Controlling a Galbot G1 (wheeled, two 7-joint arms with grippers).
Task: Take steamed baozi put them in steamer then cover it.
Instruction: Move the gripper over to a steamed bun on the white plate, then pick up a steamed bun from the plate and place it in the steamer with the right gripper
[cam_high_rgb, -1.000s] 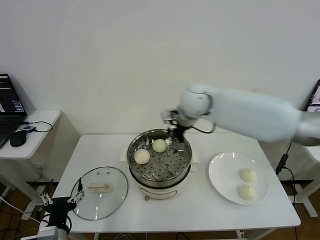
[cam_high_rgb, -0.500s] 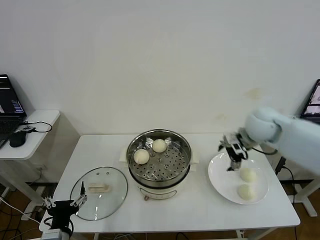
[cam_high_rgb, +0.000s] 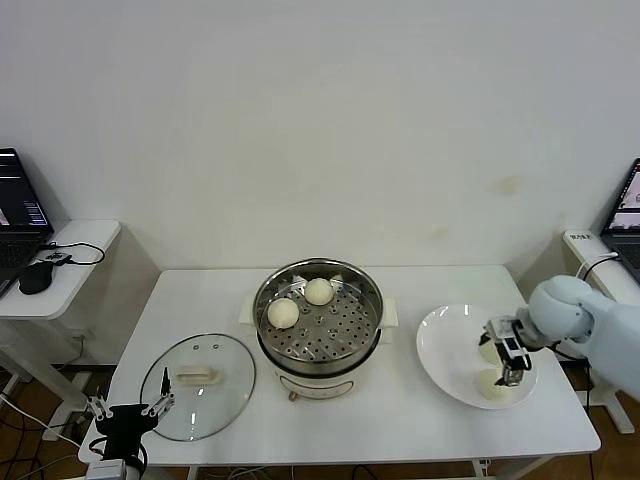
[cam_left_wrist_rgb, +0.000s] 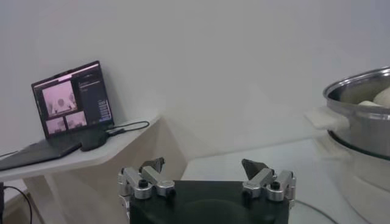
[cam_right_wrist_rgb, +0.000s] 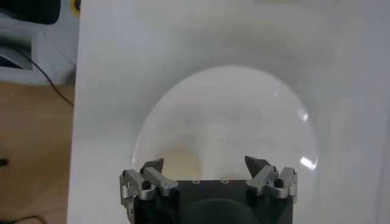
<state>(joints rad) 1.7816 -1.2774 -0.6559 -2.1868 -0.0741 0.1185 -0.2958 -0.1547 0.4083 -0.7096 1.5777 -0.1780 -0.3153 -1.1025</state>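
The white tabletop is flat, smooth and matte, and it carries everything. On it, well apart from the right jaws and toward the robot's left, stands the steamer, a round shiny steel pot with a perforated steel tray inside, on a cream-white base. Two steamed baozi sit on that tray, one smooth round bun and a second one just beside it. Farther again from the right jaws, beyond the steamer, the cover lies flat on the tabletop; it is a round clear glass lid with a metal rim and a cream oblong handle, and the left gripper hangs just beside its near edge, well above the tabletop corner, with its jaws spread apart and empty. The plate is round, flat and glossy white, and it lies directly under the right gripper. The jaws of this gripper are released and hold nothing. Two more baozi rest on the plate: one bun is just beside the right jaws on the near side, and the other bun is partly hidden behind them.
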